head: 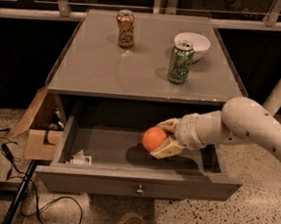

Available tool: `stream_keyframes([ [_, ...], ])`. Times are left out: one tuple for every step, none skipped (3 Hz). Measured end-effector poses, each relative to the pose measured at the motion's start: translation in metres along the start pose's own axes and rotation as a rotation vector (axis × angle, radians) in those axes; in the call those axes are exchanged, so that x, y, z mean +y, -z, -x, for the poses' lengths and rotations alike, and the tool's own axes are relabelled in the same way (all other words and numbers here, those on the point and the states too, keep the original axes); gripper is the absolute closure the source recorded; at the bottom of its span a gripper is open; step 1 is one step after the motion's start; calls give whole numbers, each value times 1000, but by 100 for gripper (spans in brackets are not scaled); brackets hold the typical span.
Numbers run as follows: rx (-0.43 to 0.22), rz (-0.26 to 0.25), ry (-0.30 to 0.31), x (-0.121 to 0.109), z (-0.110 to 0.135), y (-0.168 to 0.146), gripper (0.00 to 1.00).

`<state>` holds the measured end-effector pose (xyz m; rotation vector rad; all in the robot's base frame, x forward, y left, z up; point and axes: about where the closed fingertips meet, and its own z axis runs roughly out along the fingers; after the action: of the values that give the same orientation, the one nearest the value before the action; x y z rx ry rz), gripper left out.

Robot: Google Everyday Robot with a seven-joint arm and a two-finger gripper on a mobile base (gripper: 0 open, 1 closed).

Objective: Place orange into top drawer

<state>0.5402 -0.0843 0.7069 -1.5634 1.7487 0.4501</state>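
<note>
While clasping the orange [152, 137], the end effector [158, 141] hangs — over open top drawer [110, 181].

The cream-beige two-finger end effector [163, 138] hangs inside the flat grey top drawer [139, 180], clasping the smooth, bright round orange [153, 138]. Beyond it on the plain grey table [100, 66] stand a green drink can [180, 62], an orange-brown drink can [124, 28] and a white round bowl [196, 41]. Below it is pale, black-speckled stone floor [249, 212].

Two cans [125, 28] [180, 62], one bowl [203, 41], one orange [154, 139]
</note>
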Motion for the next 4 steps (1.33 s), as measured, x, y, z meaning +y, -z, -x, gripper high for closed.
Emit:
stream_keyframes([
  [-15, -17, -6, -6, -26, -14, 100],
  [-31, -22, -29, -10, -47, -28, 100],
  [-48, -12, -46, -9, -61, -41, 100],
  [-65, -1, -53, -8, -67, -51, 100],
])
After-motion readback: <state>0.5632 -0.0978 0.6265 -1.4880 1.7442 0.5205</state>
